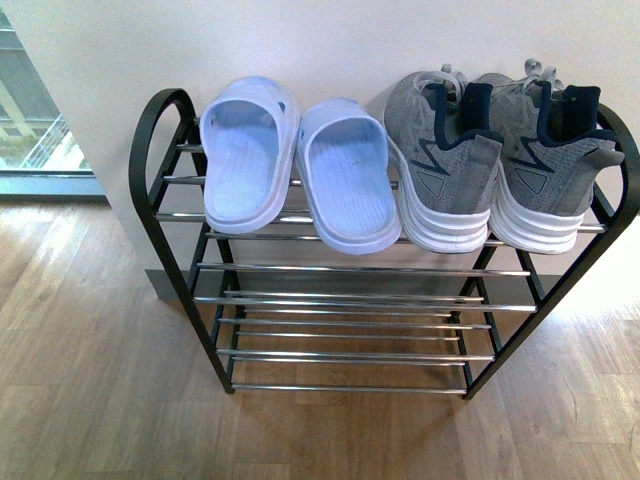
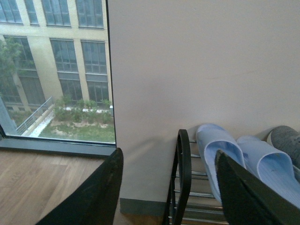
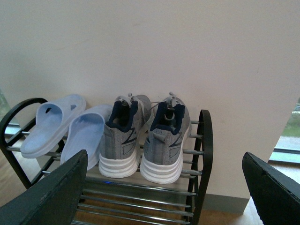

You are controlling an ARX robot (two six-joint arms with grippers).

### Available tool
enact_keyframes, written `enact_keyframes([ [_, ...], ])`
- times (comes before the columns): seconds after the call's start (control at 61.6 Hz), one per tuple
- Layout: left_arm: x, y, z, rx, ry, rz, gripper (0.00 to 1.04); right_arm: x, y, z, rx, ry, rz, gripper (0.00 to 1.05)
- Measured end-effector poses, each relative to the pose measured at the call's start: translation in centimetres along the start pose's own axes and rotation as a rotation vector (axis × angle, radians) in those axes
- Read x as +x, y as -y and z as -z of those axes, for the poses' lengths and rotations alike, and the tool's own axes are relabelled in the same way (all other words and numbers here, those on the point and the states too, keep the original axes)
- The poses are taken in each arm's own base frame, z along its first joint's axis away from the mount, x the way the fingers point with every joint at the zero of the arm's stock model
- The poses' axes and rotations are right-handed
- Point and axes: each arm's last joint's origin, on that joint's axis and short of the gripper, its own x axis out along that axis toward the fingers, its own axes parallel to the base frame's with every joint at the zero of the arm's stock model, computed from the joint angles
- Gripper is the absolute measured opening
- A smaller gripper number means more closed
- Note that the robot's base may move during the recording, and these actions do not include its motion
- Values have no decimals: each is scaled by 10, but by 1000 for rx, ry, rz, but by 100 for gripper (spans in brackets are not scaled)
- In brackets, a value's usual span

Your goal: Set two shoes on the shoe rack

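Two grey knit shoes with white soles stand side by side, heels toward me, on the top tier of the shoe rack (image 1: 160, 190): one shoe (image 1: 445, 170) and the other shoe (image 1: 548, 165) at its right end. The right wrist view shows the same pair, one shoe (image 3: 123, 138) and the other shoe (image 3: 165, 138), on the rack (image 3: 204, 150). My right gripper (image 3: 165, 197) hangs open in front of them, holding nothing. My left gripper (image 2: 168, 192) is open too, facing the rack's left arch (image 2: 183, 178). Neither arm shows in the front view.
Two light blue slide sandals (image 1: 248, 165) (image 1: 350, 178) fill the left half of the top tier. Lower tiers of chrome bars (image 1: 350, 355) hold nothing. A white wall (image 1: 330, 40) backs the rack. A window (image 2: 56, 70) is to the left, and wood floor (image 1: 80, 380) lies around.
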Motion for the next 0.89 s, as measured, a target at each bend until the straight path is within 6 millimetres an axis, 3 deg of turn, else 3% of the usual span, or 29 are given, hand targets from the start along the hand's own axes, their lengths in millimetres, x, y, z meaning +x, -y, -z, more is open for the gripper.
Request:
enact_keyframes([
  [0.325, -9, -12, 21, 26, 5, -3, 1, 0, 0, 0, 0, 0, 0, 95],
  [0.893, -25, -14, 45, 29, -23, -6, 1, 0, 0, 0, 0, 0, 0, 95],
])
